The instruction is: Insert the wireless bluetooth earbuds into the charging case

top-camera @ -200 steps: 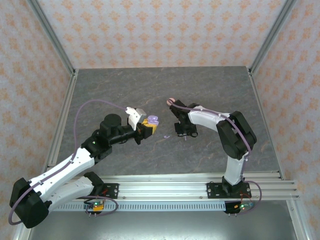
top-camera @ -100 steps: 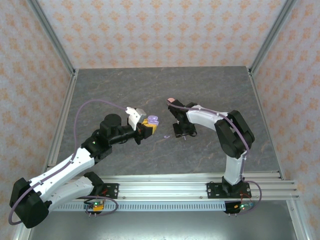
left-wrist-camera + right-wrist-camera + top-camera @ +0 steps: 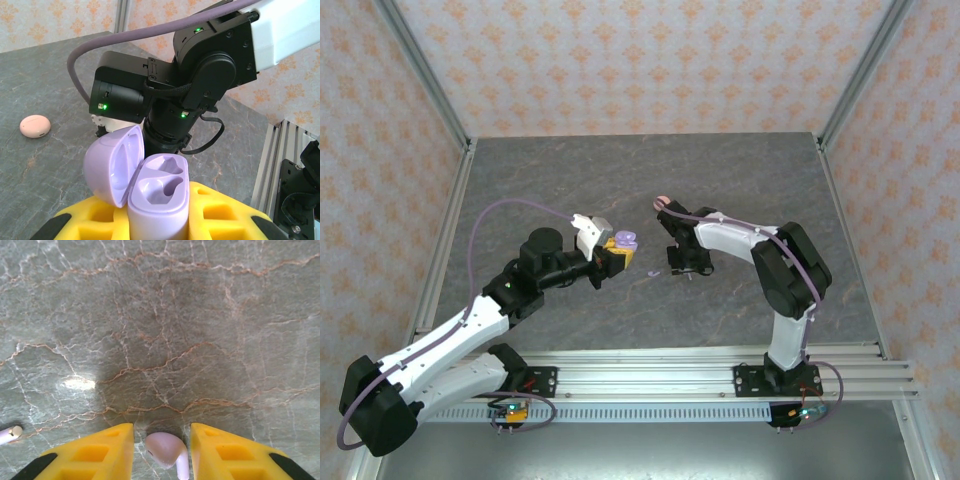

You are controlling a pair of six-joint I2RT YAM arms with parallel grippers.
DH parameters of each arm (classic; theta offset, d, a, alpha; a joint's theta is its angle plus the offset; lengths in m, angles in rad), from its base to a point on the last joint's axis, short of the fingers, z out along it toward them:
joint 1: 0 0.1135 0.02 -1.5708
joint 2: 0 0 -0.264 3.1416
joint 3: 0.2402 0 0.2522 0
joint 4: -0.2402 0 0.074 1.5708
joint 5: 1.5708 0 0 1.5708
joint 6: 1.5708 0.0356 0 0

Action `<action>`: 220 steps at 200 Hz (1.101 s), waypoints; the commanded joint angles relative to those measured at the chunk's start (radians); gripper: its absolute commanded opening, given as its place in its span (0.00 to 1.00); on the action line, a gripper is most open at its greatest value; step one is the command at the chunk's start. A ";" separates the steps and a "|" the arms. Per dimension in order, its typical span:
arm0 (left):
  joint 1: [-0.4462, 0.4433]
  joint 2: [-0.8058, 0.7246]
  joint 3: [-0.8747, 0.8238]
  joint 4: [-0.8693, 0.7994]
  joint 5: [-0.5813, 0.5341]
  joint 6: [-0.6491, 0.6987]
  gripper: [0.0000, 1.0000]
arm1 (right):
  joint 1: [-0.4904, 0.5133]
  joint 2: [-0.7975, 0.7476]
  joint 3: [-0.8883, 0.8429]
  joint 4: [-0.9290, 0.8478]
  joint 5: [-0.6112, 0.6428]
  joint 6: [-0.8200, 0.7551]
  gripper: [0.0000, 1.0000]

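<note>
Right end effector: our right end effector (image 3: 160, 430) hangs low over the grey marbled tabletop (image 3: 160, 315), its yellow jaws apart and gripping nothing.
Earbud in reach: a small curved lilac plastic earbud (image 3: 166, 449) lies on the tabletop between those jaws, closer to the right one; we cannot tell whether it touches.
Stray piece: a thin pale stem (image 3: 9, 433) lies well off to the left, likely another earbud, though too little shows to say.
Left end effector: our left end effector (image 3: 617, 250) is clamped on the lilac plastic charging case (image 3: 159, 195), holding it upright above the tabletop.
Case: its hinged lid (image 3: 114, 162) stands open, and both moulded sockets are empty.
Far side: a closed round pale pink case (image 3: 35, 125) rests on the tabletop beyond the arms.
Progress: we judge the lilac case is opened and presented, nothing more.
To do: no earbud is seated yet. The lilac one needs pinching, lifting and seating, then its partner.
</note>
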 commanded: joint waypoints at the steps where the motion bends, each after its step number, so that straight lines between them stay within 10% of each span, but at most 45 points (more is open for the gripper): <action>1: -0.011 0.007 0.016 0.016 0.005 -0.005 0.05 | 0.008 -0.024 -0.031 -0.037 0.040 0.025 0.34; 220: -0.013 0.013 0.025 0.014 0.011 -0.005 0.05 | 0.002 0.033 -0.040 0.027 0.054 0.080 0.25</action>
